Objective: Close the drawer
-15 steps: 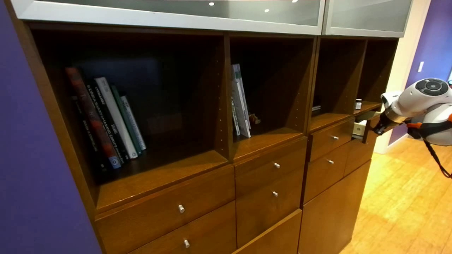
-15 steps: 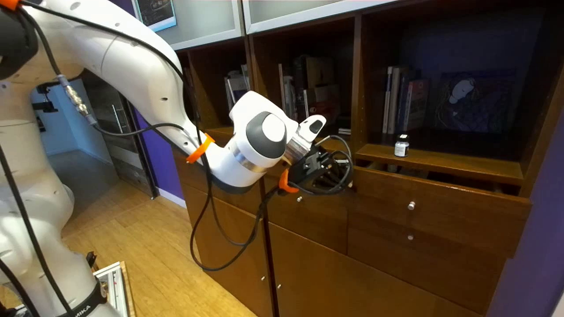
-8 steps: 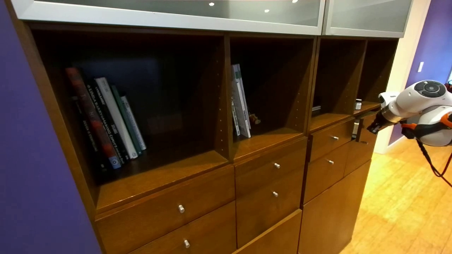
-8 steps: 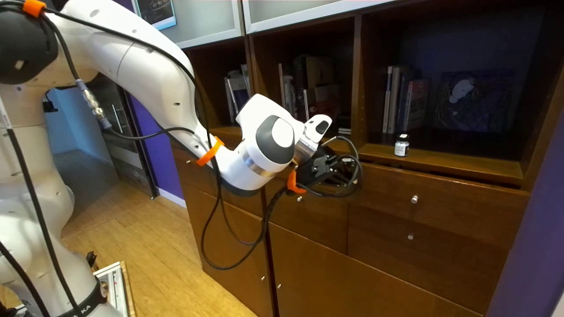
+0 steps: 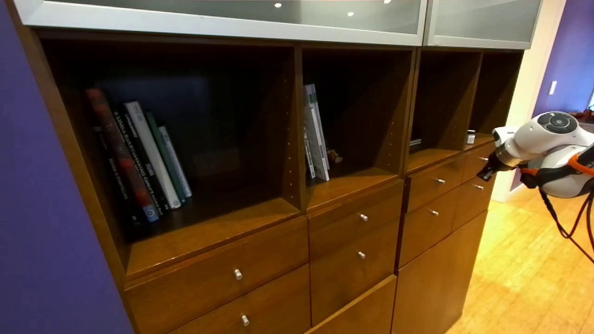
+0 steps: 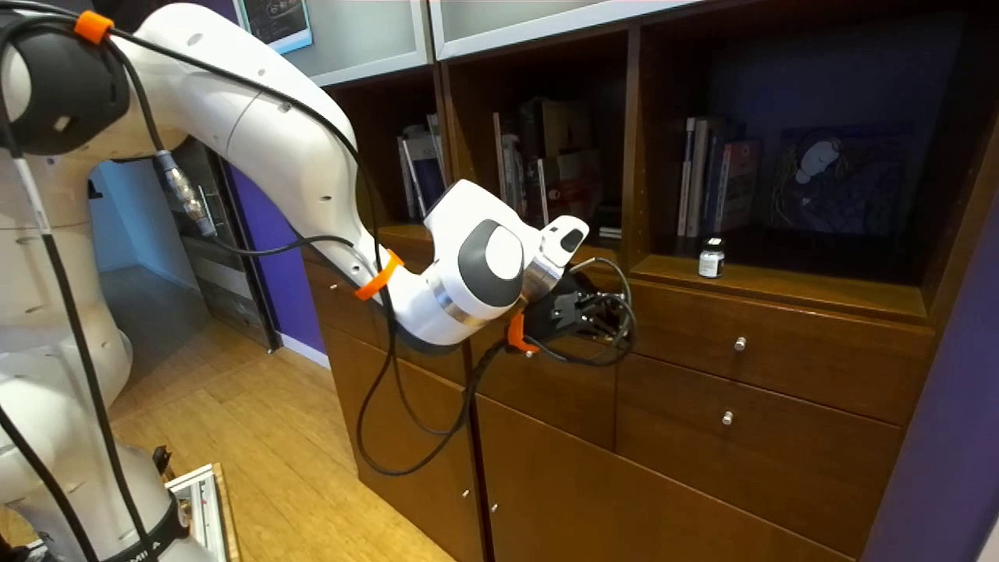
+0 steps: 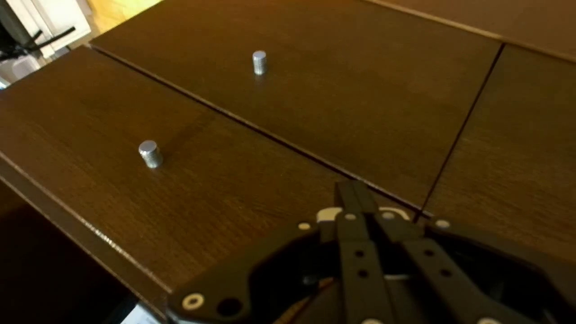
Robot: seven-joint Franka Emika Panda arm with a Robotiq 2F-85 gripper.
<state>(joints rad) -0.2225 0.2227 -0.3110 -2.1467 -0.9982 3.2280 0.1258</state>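
Slid inward since half a second ago, the shallow wooden drawer (image 6: 827,351) now looks flush with the drawer front (image 6: 796,476) below, the two meeting in a thin dark line. It lies right before the gripper (image 7: 357,193), which hides one end of it in an exterior view. Its face is flat red-brown with faint grain, darker in the wrist view, and bears one stubby silver knob (image 7: 150,154), left of the gripper there. Fingers (image 7: 352,229) are pressed together, tips near the drawer's corner; whether they touch wood I cannot tell. Above and right of the gripper in an exterior view, a small white-labelled jar (image 6: 711,258) stands upright on the shelf ledge (image 6: 804,287), with books (image 6: 737,187) farther up. Left of the gripper, the white Panda arm (image 6: 289,164) reaches in.
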